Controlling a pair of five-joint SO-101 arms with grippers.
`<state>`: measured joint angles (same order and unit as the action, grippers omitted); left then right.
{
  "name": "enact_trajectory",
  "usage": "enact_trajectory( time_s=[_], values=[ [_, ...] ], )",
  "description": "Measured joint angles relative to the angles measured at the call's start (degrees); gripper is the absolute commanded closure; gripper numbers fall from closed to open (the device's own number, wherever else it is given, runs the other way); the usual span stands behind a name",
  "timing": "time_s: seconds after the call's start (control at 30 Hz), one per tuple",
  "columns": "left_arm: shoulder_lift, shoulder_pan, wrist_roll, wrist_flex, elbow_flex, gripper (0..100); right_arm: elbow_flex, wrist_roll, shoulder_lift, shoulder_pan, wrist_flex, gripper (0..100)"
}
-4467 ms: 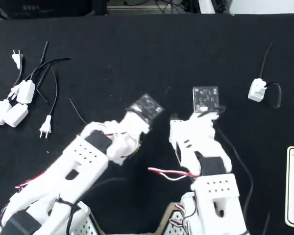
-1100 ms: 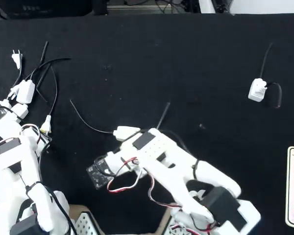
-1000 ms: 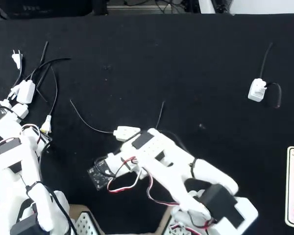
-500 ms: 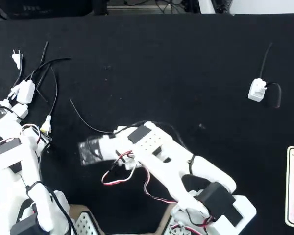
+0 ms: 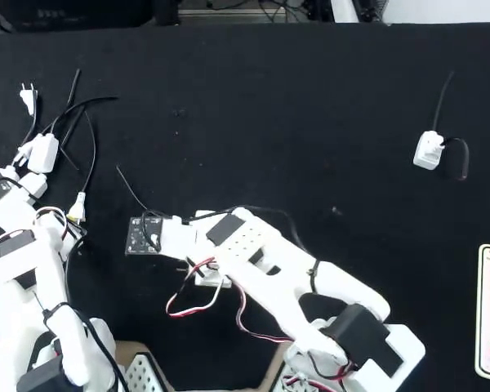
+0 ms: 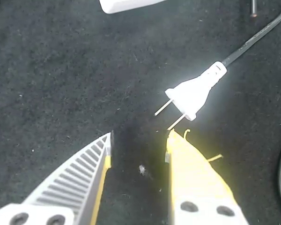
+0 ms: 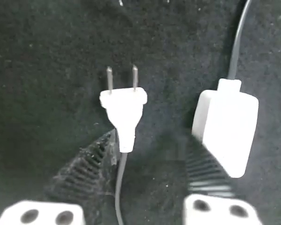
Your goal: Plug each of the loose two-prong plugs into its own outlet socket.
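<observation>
High view: the plug (image 5: 76,208) is lying on the bench (image 5: 253,106) just beside your left arm (image 5: 20,269). Your right arm (image 5: 261,261) is sitting mid-bench over a white socket block (image 5: 200,216).

Left wrist: left pincer (image 6: 139,140) is hanging spread and empty, with the plug prongs pointing at its gap. You're wanting the body, not the prongs: advance, then close across the flat sides.

Right wrist: right pincer (image 7: 150,152) is spread and empty, straddling the cord of a second plug (image 7: 123,107). The socket block is sitting by one finger, possibly touching; blur is hiding it.
</observation>
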<state>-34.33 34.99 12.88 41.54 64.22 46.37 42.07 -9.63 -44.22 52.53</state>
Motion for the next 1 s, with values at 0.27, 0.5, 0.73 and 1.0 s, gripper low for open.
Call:
enact_trajectory(
  time_s=[0.27, 0.5, 0.73, 1.0],
  values=[
    [0.0, 0.0, 0.0, 0.0, 0.0, 81, 0.0, 0.0, 0.0, -4.0, -0.9, 75.4],
    [0.0, -0.1, 0.0, 0.0, 0.0, 81, 0.6, 0.0, 0.4, -4.7, -1.2, 75.4],
    [0.0, -0.1, 0.0, 0.0, 0.0, 81, 1.1, -2.7, 5.6, -4.7, -4.3, 75.6],
    [0.0, -0.1, 0.0, 0.0, 0.0, 81, 0.2, -3.6, 5.6, -4.8, -5.2, 96.8]
  ],
)
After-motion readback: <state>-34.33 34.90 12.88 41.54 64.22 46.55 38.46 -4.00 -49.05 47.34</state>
